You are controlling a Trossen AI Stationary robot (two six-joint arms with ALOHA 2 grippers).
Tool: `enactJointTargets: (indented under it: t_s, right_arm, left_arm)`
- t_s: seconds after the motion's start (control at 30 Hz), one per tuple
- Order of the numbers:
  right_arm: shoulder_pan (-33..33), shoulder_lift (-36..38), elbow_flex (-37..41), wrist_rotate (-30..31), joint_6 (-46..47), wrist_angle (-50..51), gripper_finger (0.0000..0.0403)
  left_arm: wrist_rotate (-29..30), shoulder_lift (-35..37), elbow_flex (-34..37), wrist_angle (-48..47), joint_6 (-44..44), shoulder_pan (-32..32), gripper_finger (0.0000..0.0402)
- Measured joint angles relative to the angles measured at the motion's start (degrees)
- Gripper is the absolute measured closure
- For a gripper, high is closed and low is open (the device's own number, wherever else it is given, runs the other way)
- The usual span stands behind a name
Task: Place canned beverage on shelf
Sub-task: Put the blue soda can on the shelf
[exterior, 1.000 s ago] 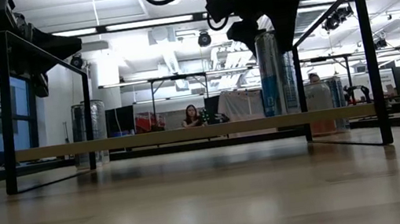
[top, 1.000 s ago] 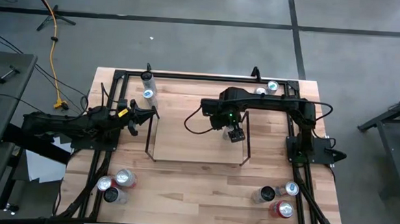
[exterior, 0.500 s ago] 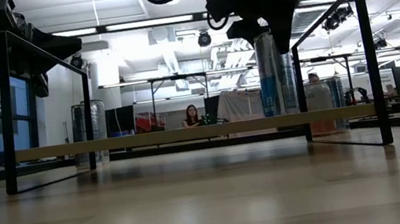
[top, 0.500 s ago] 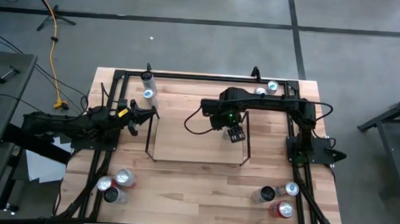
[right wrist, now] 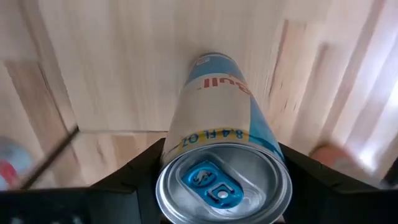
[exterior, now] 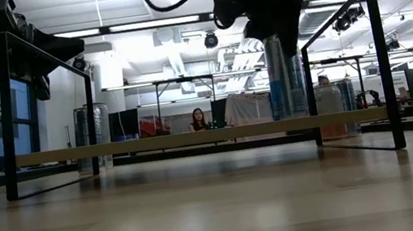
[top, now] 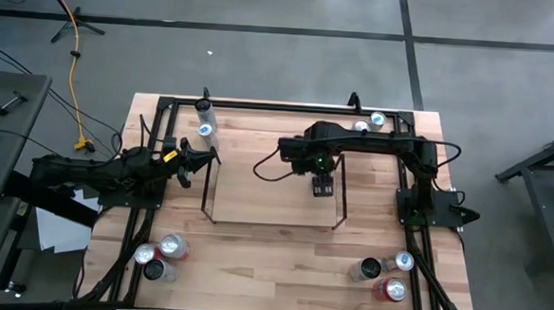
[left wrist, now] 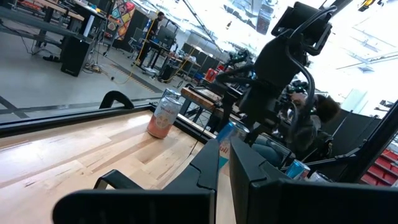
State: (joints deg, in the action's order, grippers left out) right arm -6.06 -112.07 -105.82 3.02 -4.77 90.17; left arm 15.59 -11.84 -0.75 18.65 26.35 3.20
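Observation:
A tall light-blue and silver can (right wrist: 217, 112) stands upright in my right gripper (top: 323, 186) over the right end of the shelf (top: 256, 197), a low light-wood board with black wire end frames. In the low view the can (exterior: 283, 79) has its bottom at the level of the board (exterior: 153, 142); I cannot tell whether it touches. My left gripper (top: 208, 156) waits by the shelf's left end, shut and empty, with only a thin slit between the fingers in the left wrist view (left wrist: 224, 168). My right gripper pinches the can's upper end (right wrist: 180, 146), just below the rim, between its two fingers (right wrist: 140, 177), one on each side. The fingers come from above, pointing down. The can hangs upright below them, its tabbed top (right wrist: 217, 183) facing the wrist.
Loose cans stand on the tabletop: two at the far left (top: 203, 127), two at the far right (top: 377, 120), a group at the near left (top: 161, 255) and a group at the near right (top: 385, 275). Black rails (top: 280, 106) edge the table. A person sits in the room beyond (exterior: 197, 119).
My right gripper has turned a little about its upright axis and closed its fingers on the can, staying over the shelf's right end. The can stays upright.

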Motion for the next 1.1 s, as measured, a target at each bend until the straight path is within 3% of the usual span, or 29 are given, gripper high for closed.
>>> enactJointTargets:
  t_s: [0.27,0.53,0.73,1.1]
  right_arm:
    - [-1.46,0.02,0.00,-3.55,24.01,-0.04,0.0177]
    - [-2.20,0.04,-0.02,-3.68,36.29,-0.17,0.0179]
    - [-2.69,0.06,-0.02,-2.47,40.87,-0.20,0.0177]
    - [-3.78,1.94,0.19,-2.05,36.83,-0.58,0.0178]
  left_arm:
    - [0.00,0.00,0.00,0.00,0.00,-0.02,0.0401]
    - [0.00,0.00,0.00,0.00,0.00,-0.01,0.0401]
    - [0.00,0.00,0.00,-0.02,0.00,-0.01,0.0401]
    - [0.01,0.00,0.00,-0.01,0.00,-0.01,0.0401]
